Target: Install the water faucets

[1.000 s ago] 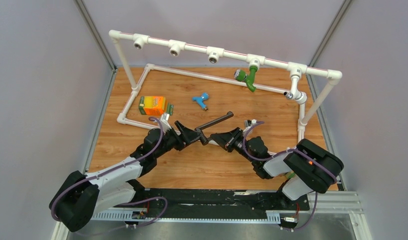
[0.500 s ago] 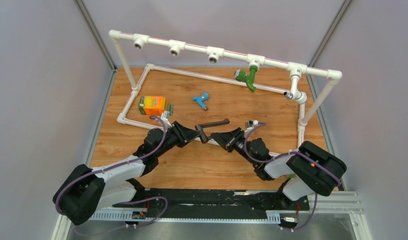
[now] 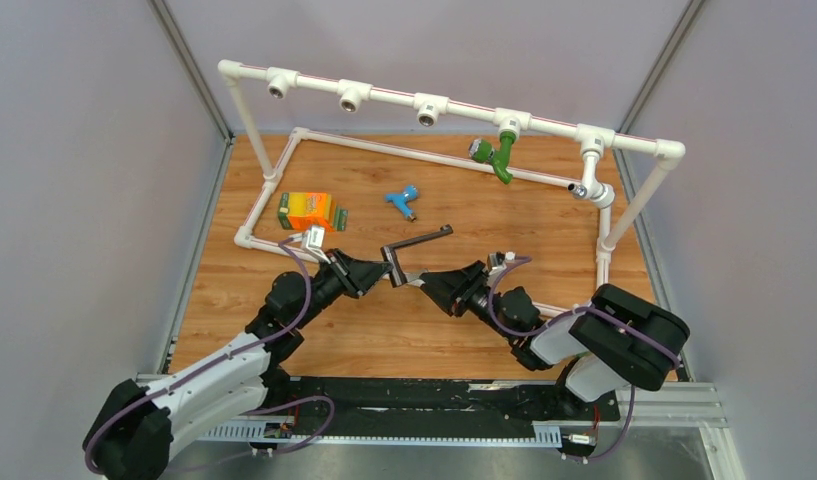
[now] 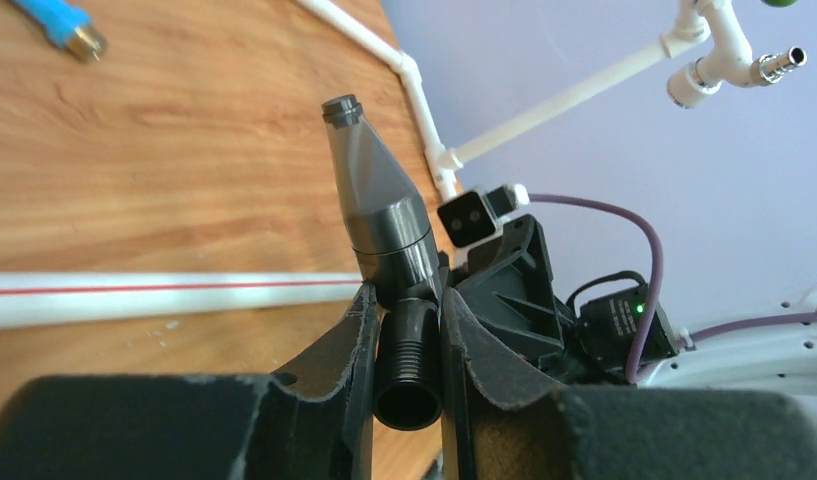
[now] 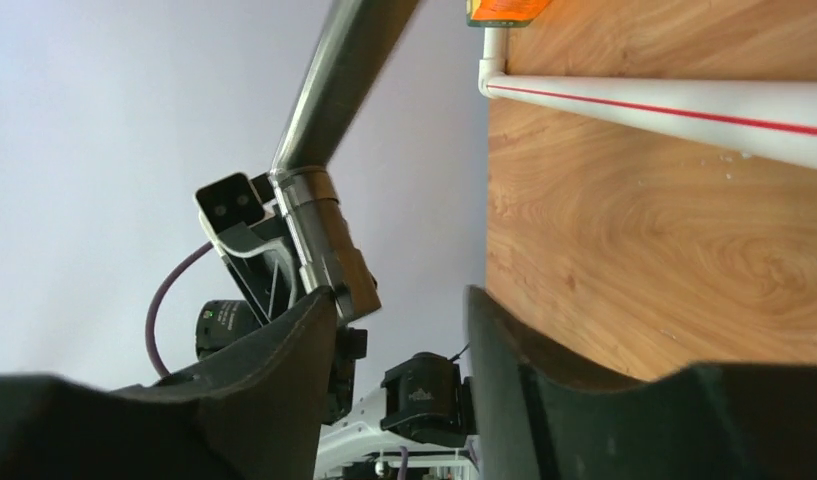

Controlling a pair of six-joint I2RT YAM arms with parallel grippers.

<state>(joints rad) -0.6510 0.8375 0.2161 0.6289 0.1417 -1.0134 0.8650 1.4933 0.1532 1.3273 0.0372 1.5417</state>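
Note:
A long dark-brown L-shaped water faucet [image 3: 419, 240] hangs above the table's middle, with my left gripper [image 3: 384, 268] shut on its short leg. In the left wrist view the threaded end [image 4: 409, 345] is pinched between both pads and the tube [image 4: 376, 195] points away. My right gripper [image 3: 431, 281] stands open just right of it; in its own view the tube [image 5: 344, 70] passes outside the left finger [image 5: 299, 340], with nothing between the jaws. A blue faucet [image 3: 402, 200] lies on the table. A green faucet [image 3: 496, 155] and a white-chrome one [image 3: 584, 190] hang from the pipe frame [image 3: 354, 90].
An orange box [image 3: 306, 210] lies at the left inside the frame's floor pipe [image 3: 274, 245]. Three tee sockets along the top bar face forward. Grey walls close in the wooden table [image 3: 544, 220] on both sides.
My left gripper has shut on the dark faucet's short leg and my right gripper has opened and let go of it. The faucet has shifted left with the left arm.

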